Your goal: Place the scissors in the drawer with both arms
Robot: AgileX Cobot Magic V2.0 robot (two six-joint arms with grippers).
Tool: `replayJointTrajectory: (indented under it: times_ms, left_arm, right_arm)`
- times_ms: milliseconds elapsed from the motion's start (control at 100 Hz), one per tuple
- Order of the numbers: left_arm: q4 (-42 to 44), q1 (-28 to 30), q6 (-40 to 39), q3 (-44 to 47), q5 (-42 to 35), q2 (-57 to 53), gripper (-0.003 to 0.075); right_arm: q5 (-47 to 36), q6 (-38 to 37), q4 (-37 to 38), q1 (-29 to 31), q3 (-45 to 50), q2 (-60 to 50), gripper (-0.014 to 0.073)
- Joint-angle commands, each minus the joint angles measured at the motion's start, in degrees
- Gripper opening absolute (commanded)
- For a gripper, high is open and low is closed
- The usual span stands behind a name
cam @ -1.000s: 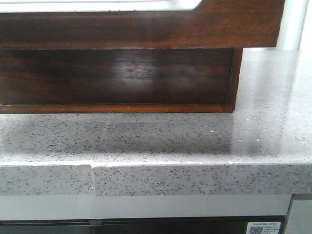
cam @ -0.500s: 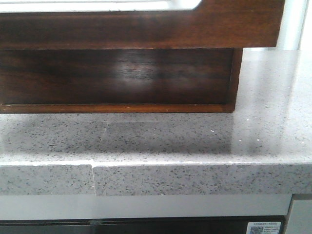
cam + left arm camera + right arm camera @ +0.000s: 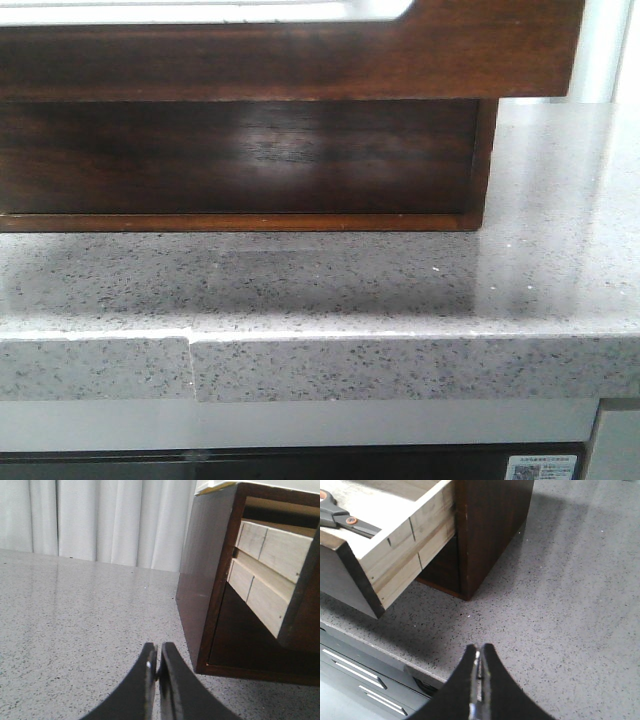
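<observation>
Here the drawer point(image 3: 395, 540) is pulled out of its case point(image 3: 490, 525), at upper left of the right wrist frame, scissors point(image 3: 342, 517) lying inside. The right gripper point(image 3: 479, 652) sits low center, fingers pressed together, empty, well apart from the drawer, over the counter point(image 3: 560, 605). The left gripper point(image 3: 159, 652) is likewise closed and empty, low center, near the case's corner; drawer point(image 3: 270, 575) at upper right.
</observation>
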State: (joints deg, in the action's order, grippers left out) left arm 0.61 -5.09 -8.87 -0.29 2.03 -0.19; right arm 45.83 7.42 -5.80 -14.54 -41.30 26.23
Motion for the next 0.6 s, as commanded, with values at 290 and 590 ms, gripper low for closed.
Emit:
replayJointTrajectory:
  times_ms: [290,590]
  left_arm:
    - [-0.61,0.1,-0.64,2.12,-4.98,-1.83,-0.002]
    - [-0.61,0.1,-0.64,2.12,-4.98,-1.83,-0.002]
  right_arm:
    - [-15.87,0.17,1.08,7.57,7.78,-8.81,-0.0069]
    - [-41.27,0.17,0.07,15.15,31.94,-22.08,-0.0069]
